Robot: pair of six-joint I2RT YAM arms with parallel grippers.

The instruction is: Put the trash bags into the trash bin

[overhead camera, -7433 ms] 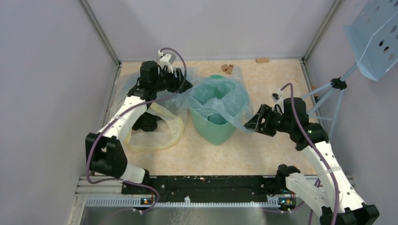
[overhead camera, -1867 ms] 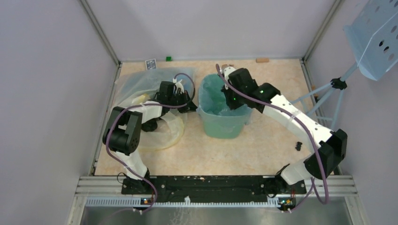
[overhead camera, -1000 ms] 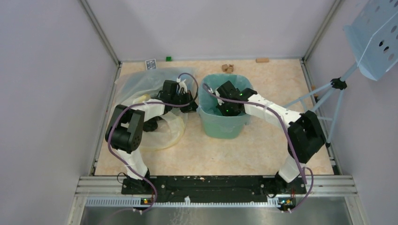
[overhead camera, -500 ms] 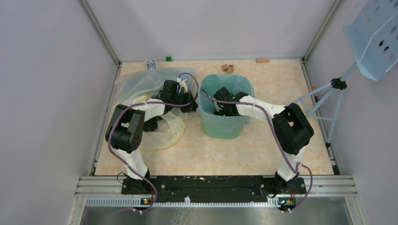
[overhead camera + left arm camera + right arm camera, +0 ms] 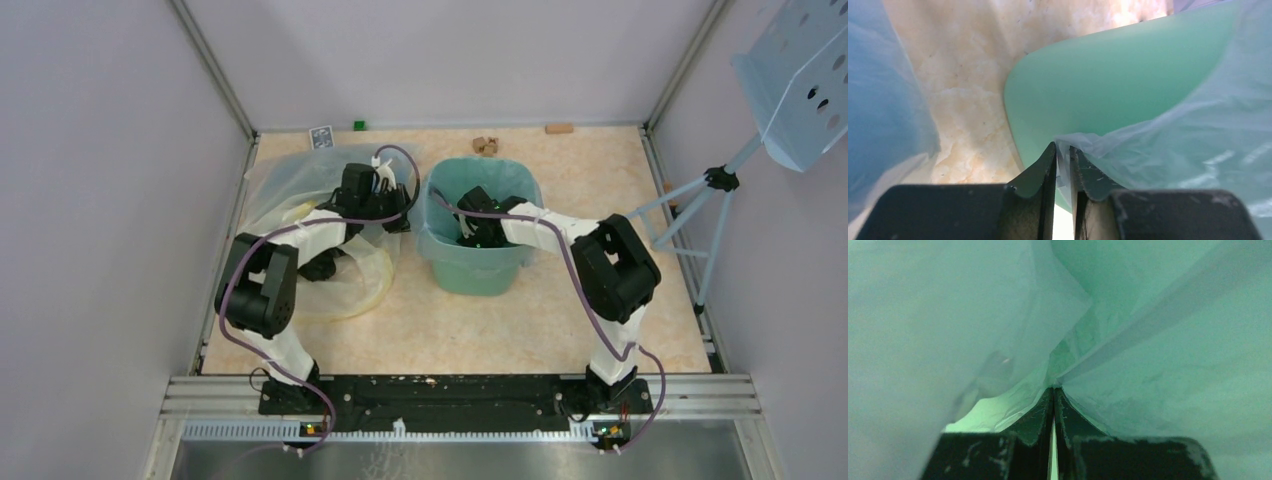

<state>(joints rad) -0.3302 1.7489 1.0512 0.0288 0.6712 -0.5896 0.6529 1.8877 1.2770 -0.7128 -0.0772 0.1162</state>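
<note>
The beige table (image 5: 560, 300) bears the trash bin (image 5: 475, 272), a yellowish bag (image 5: 352, 292) and blocks (image 5: 486, 146).

From above, the tips of the right gripper (image 5: 1053, 390) are hidden inside the trash bin (image 5: 470, 272), under its own wrist. The left gripper (image 5: 1063, 150) has the trash bag (image 5: 1168, 135) film between its fingers. Brown bits (image 5: 486, 146) at the table's (image 5: 560, 300) far edge are small wooden blocks.

The trash bin (image 5: 470, 272) is showing smooth mint-green plastic with a soft, half-matt sheen. The trash bag (image 5: 1198, 125) is looking like thin, crinkled, translucent blue film, catching faint highlights. The left gripper's fingers (image 5: 1034, 182) are showing black, matt, scuffed plastic. The tabletop (image 5: 560, 310) is presenting a beige, marbled, low-gloss face, and the front rail (image 5: 220, 394) is gleaming as bare metal.
</note>
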